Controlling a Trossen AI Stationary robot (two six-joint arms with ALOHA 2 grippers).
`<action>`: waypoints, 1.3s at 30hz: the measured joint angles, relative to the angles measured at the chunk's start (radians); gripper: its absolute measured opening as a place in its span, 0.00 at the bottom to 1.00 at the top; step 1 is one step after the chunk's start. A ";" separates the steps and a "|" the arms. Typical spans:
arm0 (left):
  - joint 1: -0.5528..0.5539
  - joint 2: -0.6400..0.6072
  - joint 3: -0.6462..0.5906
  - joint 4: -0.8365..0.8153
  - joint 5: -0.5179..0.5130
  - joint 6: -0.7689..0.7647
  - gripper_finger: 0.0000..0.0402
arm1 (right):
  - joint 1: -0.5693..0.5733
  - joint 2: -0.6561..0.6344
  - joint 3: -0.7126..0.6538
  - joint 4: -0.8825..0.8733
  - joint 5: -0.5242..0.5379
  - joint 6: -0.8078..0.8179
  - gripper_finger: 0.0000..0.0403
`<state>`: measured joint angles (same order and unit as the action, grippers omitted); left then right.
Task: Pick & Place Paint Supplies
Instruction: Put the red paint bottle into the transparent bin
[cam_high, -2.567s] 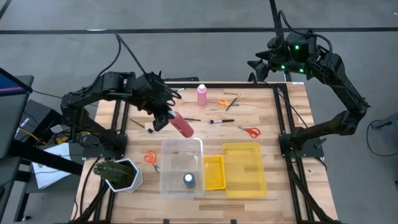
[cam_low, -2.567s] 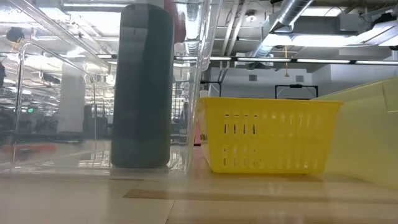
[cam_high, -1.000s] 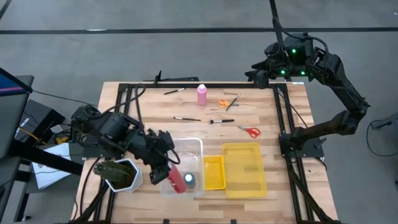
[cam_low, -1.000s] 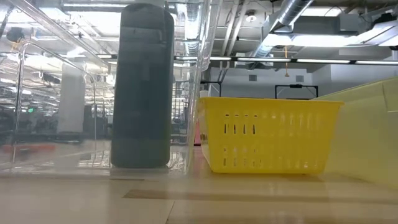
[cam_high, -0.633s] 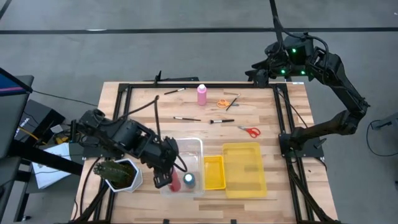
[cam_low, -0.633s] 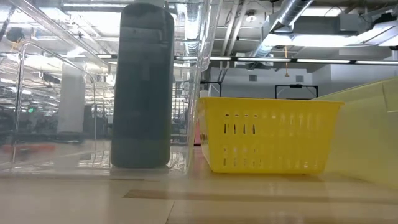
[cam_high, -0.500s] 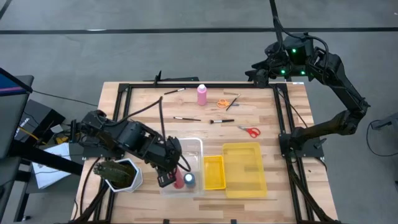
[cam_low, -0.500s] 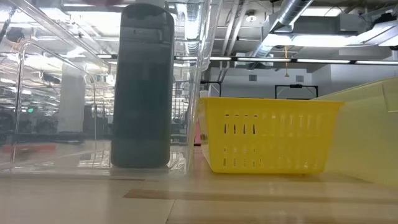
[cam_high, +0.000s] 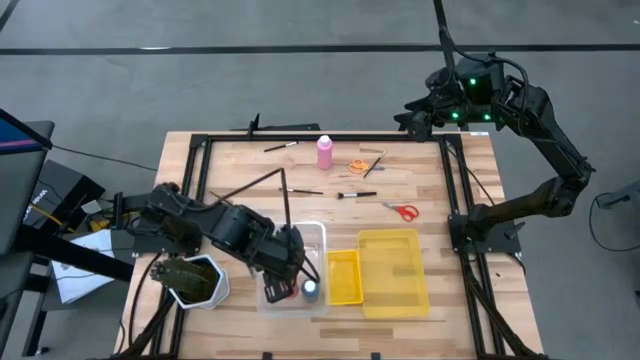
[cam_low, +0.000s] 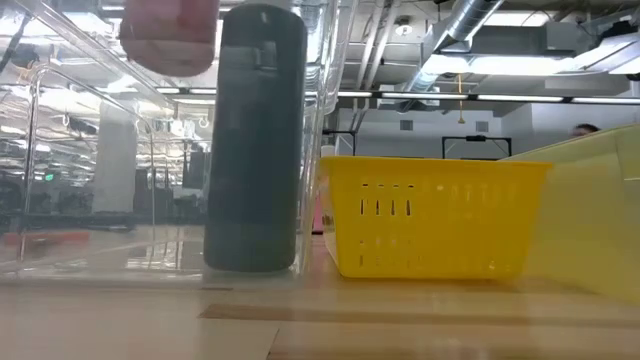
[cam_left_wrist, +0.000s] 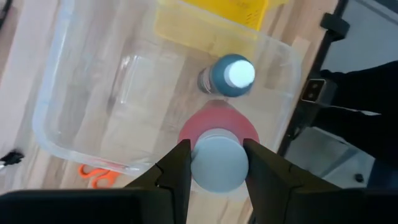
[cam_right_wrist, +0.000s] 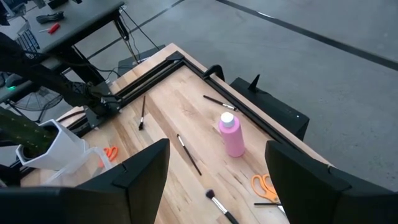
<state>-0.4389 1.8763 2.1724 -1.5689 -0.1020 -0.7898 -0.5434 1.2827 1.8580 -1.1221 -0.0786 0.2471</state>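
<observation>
My left gripper (cam_high: 281, 291) is shut on a red paint bottle (cam_left_wrist: 217, 127) with a pale cap, over the clear bin (cam_high: 296, 240). The bottle's red bottom (cam_low: 168, 40) shows high inside the bin. A dark blue paint bottle (cam_left_wrist: 229, 74) stands on its base in the bin, right beside the red one. On the far table a pink bottle (cam_high: 325, 152) stands upright, with paintbrushes (cam_high: 300, 190) and scissors (cam_high: 402, 211) lying flat. My right gripper (cam_right_wrist: 214, 180) waits open, high off the table's far right corner. My left gripper pinches the red bottle between its two fingers (cam_left_wrist: 177, 168), at the top end beside the pale cap (cam_left_wrist: 217, 163). The fingers come from above, pointing steeply down. The bottle hangs about upright, cap up, clear of the bin's floor.
A yellow basket (cam_high: 343, 277) and a yellow bin (cam_high: 393, 270) stand right of the clear bin. A potted plant (cam_high: 188, 280) stands left of it. Orange scissors (cam_left_wrist: 93, 176) lie outside the clear bin's wall. A black frame (cam_high: 452, 180) runs round the table.
My left gripper has carried the red bottle toward the table's near edge and down, from beyond the clear bin's far side into the space above it. The bottle has tipped from slanting to nearly upright. The dark blue bottle has slid a little to the right inside the bin.
</observation>
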 joint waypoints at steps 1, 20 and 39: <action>0.000 0.002 -0.011 0.003 -0.008 0.000 0.28 | 0.000 0.000 0.000 0.000 0.000 0.000 0.65; -0.020 -0.003 -0.287 0.138 -0.049 0.004 0.28 | 0.000 0.000 0.000 0.000 0.000 -0.003 0.65; -0.057 -0.003 -0.426 0.331 -0.066 -0.011 0.28 | 0.000 0.000 0.000 0.000 0.000 -0.003 0.65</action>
<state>-0.4955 1.8736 1.7465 -1.2376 -0.1680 -0.8005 -0.5438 1.2827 1.8580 -1.1225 -0.0784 0.2440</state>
